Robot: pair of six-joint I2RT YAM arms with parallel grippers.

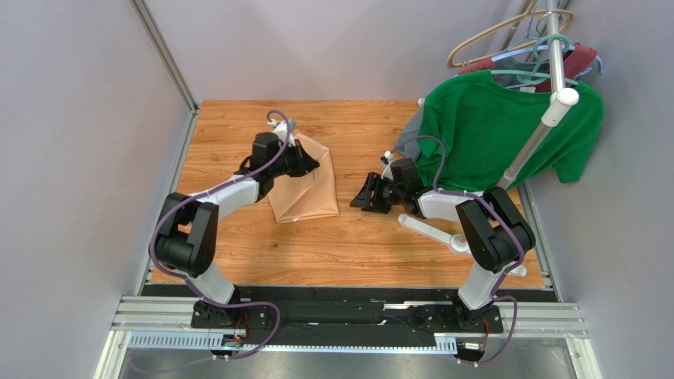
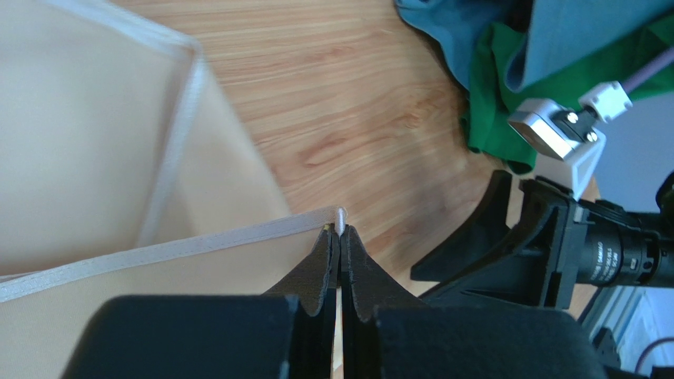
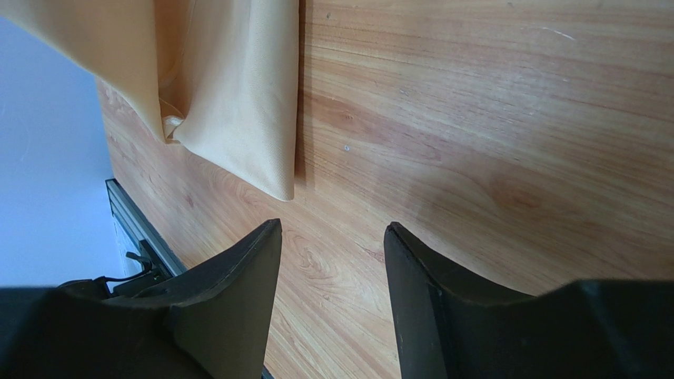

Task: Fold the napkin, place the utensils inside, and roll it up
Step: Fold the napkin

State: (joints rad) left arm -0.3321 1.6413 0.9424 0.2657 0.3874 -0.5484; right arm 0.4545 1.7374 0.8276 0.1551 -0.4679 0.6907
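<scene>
At the near edge of the table (image 1: 372,245) the two arms are standing on their bases, and both are reaching forward over the wood. The left arm (image 1: 225,193) is stretching toward the left-centre of the table, and the left gripper (image 2: 340,231) is clamping its jaws tight together on the white-stitched hem of the napkin (image 1: 304,189), right at one corner of the cloth. The wrist view is showing the hem poking out just above the closed fingertips. The peach-tan napkin is lying left of the table's middle, with part of it resting flat on the wood and the pinched corner rising off the surface at its far right. One layer is doubling over another, so a crease is running across it. To the right of the cloth and apart from it, the right gripper (image 1: 368,196) is hanging low over bare wood with its jaws standing apart and nothing between them. Its wrist camera is seeing only wood grain in the gap, with the napkin's nearest corner lying ahead and to one side. Beneath the right arm (image 1: 443,204), a white rack leg (image 1: 427,227) is resting on the table. Farther back at the far right, a green T-shirt (image 1: 490,126) is hanging from the rack (image 1: 563,101), and a grey-blue cloth (image 1: 407,130) is drooping just beside it onto the table.
</scene>
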